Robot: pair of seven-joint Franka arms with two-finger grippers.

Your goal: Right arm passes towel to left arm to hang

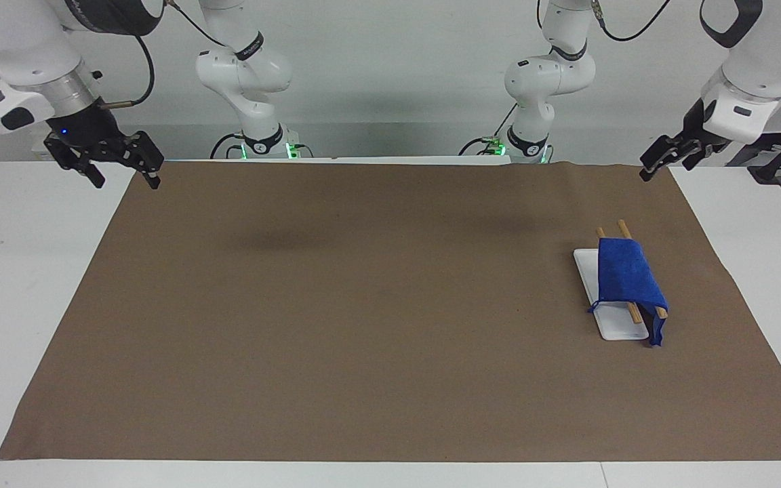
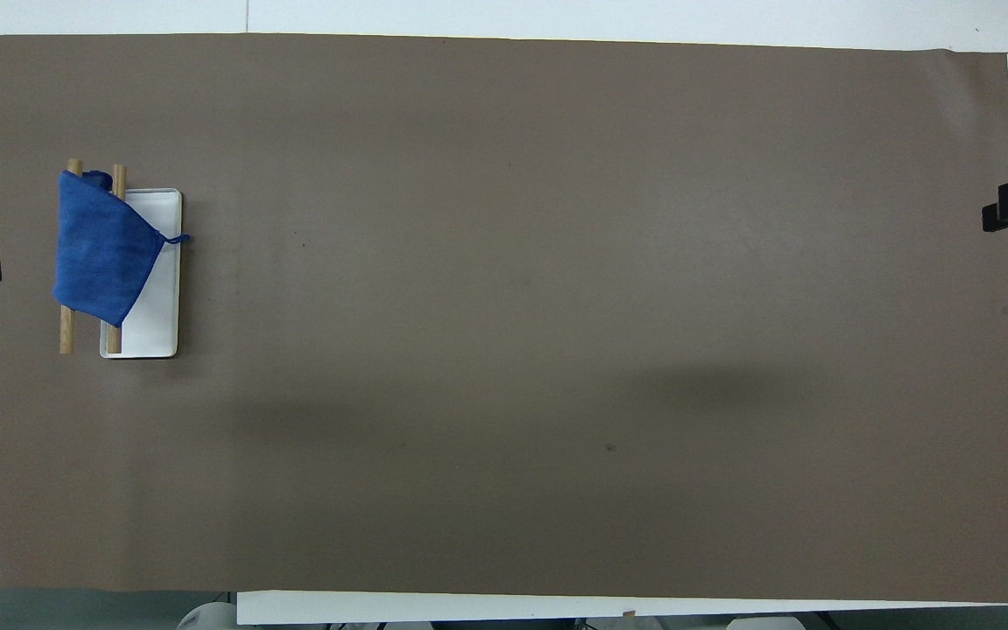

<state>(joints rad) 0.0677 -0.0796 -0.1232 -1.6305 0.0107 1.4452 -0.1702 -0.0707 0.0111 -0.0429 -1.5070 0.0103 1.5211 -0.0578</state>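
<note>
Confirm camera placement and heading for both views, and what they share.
Facing view: high across the table, facing the robots; both arms and bases show, right end effector and left end effector raised over the brown mat's corners.
Overhead view: above the robots' end, looking steeply down; only end effector tips show at the edges.
Shared: blue towel draped on the wooden-rod rack with white tray.

royal-blue towel [image 1: 628, 274], pale wooden rods [image 2: 66, 328], white tray [image 2: 154, 328], plain brown mat [image 1: 363, 305], white table [image 1: 24, 271]
</note>
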